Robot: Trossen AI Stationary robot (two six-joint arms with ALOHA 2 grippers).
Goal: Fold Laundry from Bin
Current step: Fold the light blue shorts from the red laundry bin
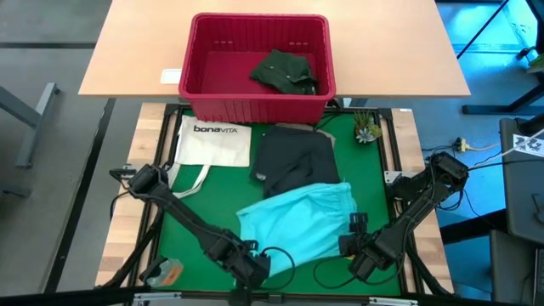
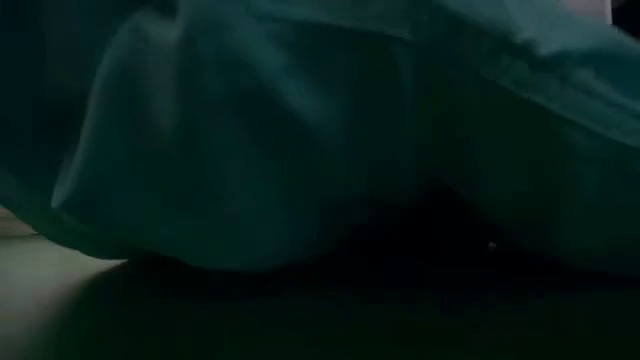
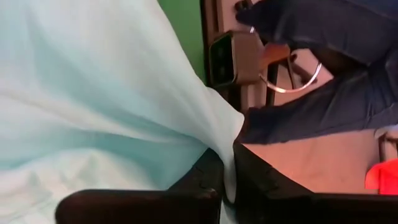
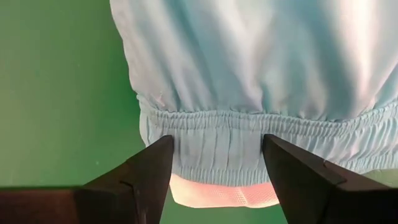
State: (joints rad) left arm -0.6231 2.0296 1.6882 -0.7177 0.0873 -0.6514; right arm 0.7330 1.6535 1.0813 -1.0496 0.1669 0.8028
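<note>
Turquoise garment (image 1: 299,219) lies on the green mat (image 1: 204,195), near the front edge. Left gripper (image 3: 231,180) pinches its corner; right gripper (image 4: 217,168) stands open at the waistband. Lifting one-sided could bunch the cloth. One dark green garment (image 1: 285,71) remains in the red bin (image 1: 204,102).

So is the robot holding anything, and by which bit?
Yes. The left gripper pinches the edge of the light turquoise garment. The right gripper is open at its elastic waistband, its fingers not closed on it.

Soft matt cloth — turquoise garment (image 1: 297,221)
</note>
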